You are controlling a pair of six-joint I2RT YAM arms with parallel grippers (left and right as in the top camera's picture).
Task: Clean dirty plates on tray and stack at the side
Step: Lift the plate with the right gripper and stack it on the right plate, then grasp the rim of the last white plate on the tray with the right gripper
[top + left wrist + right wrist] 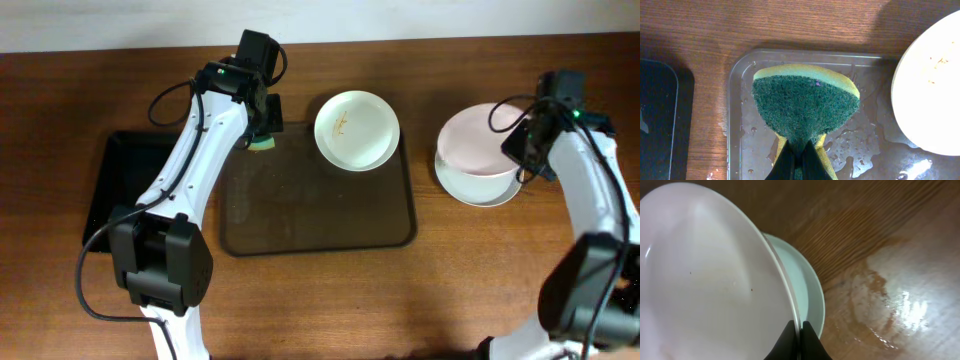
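Overhead: tray [300, 235] sits mid-table, long axis left-right. Smeared plate [357, 130] lies flat at its far right corner, rim past tray's far edge. Left gripper [262, 125] over far left corner, pinching sponge [263, 143]. Left wrist: green scouring face toward camera, yellow foam behind. Black tray [120, 190] just left of tray. Right side: right gripper [799, 327] clamped on rim of held plate [705, 275], which is tilted over bluish lower plate [807, 295] lying flat on table [880, 225], clear of tray. Contact between the two unclear.
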